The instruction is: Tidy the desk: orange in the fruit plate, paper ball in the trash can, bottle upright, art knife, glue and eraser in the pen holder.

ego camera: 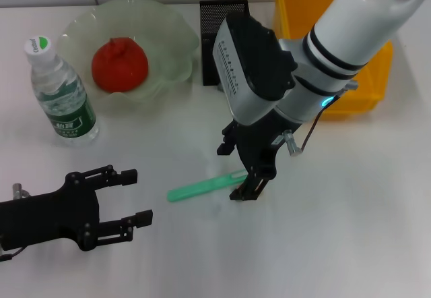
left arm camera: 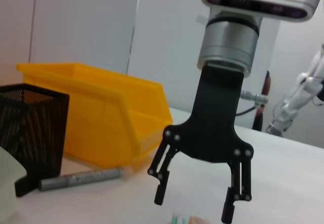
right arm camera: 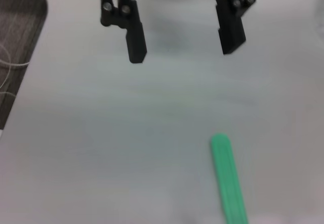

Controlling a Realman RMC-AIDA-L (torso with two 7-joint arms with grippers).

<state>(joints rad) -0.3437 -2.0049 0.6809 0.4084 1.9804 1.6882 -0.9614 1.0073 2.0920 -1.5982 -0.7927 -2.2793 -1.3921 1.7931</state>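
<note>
The green art knife (ego camera: 205,185) lies flat on the white desk. My right gripper (ego camera: 247,176) hangs open just above its right end, nothing between the fingers; the left wrist view shows it (left arm camera: 195,203) from the front. My left gripper (ego camera: 131,197) rests open at the front left, pointing at the knife (right arm camera: 229,183). The orange (ego camera: 120,64) sits in the fruit plate (ego camera: 172,38). The bottle (ego camera: 60,92) stands upright. A grey stick (left arm camera: 81,178), possibly the glue, lies beside the pen holder (ego camera: 224,16). The trash can (ego camera: 337,48) stands behind my right arm. Paper ball is out of view; a tan block, likely the eraser, is partly in view by the knife's right end.
The right wrist view shows the desk's edge (right arm camera: 23,77), with dark floor beyond it. The pen holder (left arm camera: 35,127) and the trash can (left arm camera: 101,117) stand close together at the back.
</note>
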